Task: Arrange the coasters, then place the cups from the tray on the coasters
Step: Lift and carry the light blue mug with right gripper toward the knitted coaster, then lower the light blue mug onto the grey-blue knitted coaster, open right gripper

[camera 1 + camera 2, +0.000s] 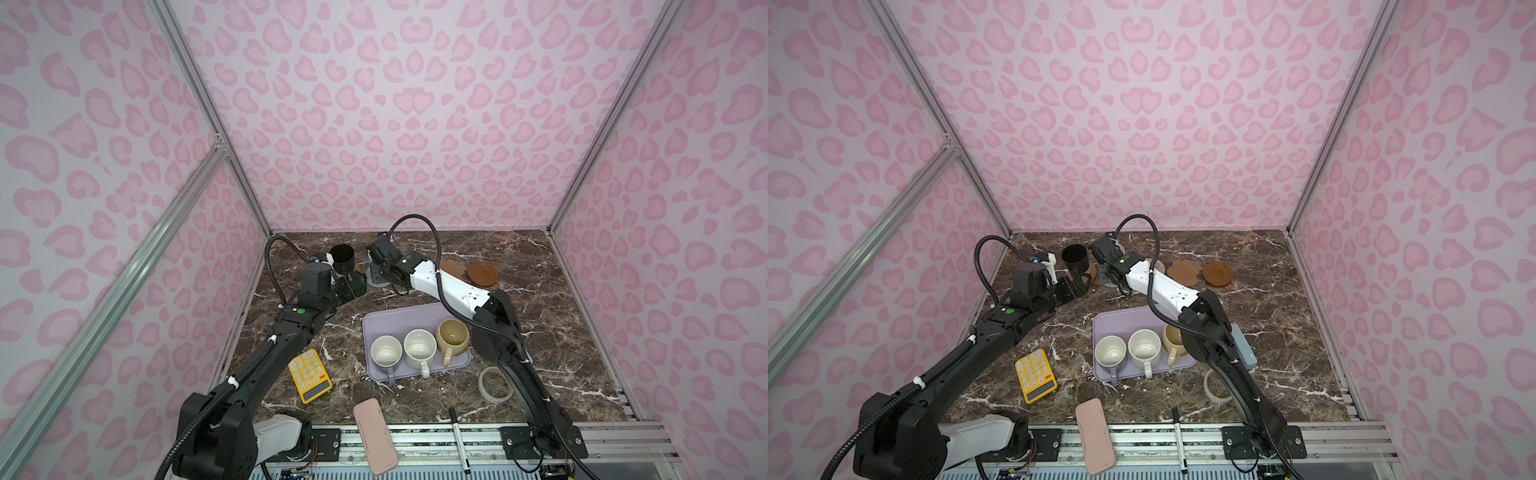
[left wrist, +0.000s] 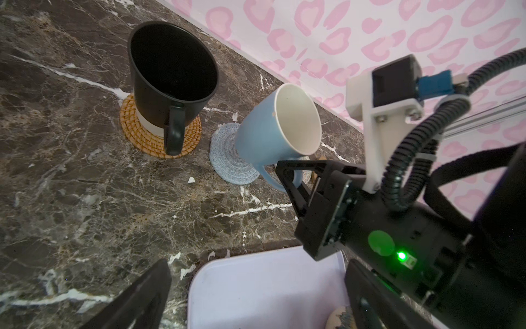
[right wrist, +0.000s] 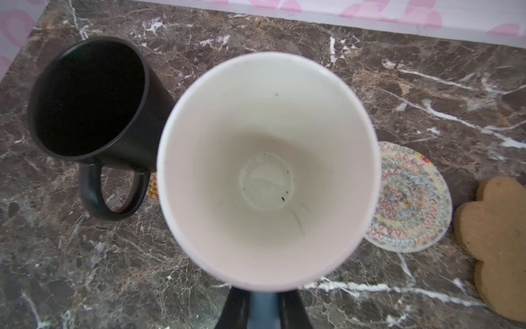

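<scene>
The left claw (image 1: 354, 287) is spread wide open and has nothing in it. It hangs high over the dark marble tabletop (image 1: 561, 291), just in front of the black cup (image 2: 170, 77), close to it but not touching. That cup is tall, black inside and out, with a pale band at the bottom and a thick handle. It stands up straight on the orange-tan coaster (image 2: 136, 136), a round woven mat. Right beside it is the light blue cup (image 2: 264, 131), blue outside and white inside. It leans over, with its bottom down at the grey-blue coaster (image 2: 227, 166), a round woven mat too. The right claw (image 3: 263, 302) is squeezed tight on this cup's handle, so the cup sits right at the tip of the claw. Next comes the cream coaster (image 3: 410, 199), round with little coloured zigzags and nothing on it. It lies just beside the blue cup. After that is the paw coaster (image 3: 495, 242), tan and shaped like a paw. Last in the row is the brown coaster (image 1: 482, 272), a round disc with a raised rim. Both are bare and a bit away from the right claw. Nearer the front lies the tray (image 1: 399, 320), flat and lavender with round corners. Neither claw touches it. Three cups stand on it in a row: the lavender cup (image 1: 386, 351), the speckled white cup (image 1: 419, 347) and the short beige-yellow cup (image 1: 453, 334).
</scene>
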`<state>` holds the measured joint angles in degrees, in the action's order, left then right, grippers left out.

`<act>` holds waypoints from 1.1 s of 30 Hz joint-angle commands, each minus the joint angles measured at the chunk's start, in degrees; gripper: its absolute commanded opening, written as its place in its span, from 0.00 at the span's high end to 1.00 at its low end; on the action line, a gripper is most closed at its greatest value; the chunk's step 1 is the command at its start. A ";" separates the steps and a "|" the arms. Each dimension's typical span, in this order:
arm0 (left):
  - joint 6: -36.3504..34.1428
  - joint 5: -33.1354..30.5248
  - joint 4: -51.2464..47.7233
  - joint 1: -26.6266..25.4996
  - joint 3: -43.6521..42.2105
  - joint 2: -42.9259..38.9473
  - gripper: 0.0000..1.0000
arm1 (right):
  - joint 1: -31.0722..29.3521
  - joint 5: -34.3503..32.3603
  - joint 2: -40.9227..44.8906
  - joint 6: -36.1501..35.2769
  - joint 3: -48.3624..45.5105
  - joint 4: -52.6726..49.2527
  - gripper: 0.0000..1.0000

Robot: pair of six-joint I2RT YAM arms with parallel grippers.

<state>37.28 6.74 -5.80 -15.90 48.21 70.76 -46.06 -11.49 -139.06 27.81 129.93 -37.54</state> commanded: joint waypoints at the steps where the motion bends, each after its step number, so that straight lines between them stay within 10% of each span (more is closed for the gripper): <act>1: -0.03 -0.60 2.51 0.12 -0.16 1.16 0.03 | 0.00 -2.48 -3.38 0.04 5.00 -1.35 1.00; 27: -0.89 2.63 1.59 0.14 -1.98 -4.05 0.03 | 0.14 -1.23 -7.89 0.92 9.03 -4.51 1.00; 30: -0.89 2.32 1.60 0.16 -2.19 -4.38 0.03 | 0.10 -0.40 -7.89 0.99 9.27 -4.55 0.68; 33: -1.07 2.16 1.85 0.10 -2.70 -5.30 0.03 | 0.10 1.07 -7.77 0.86 9.53 -4.16 0.57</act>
<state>36.75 9.15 -5.50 -15.86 45.98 66.30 -45.89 -11.86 -146.04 28.75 138.96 -42.89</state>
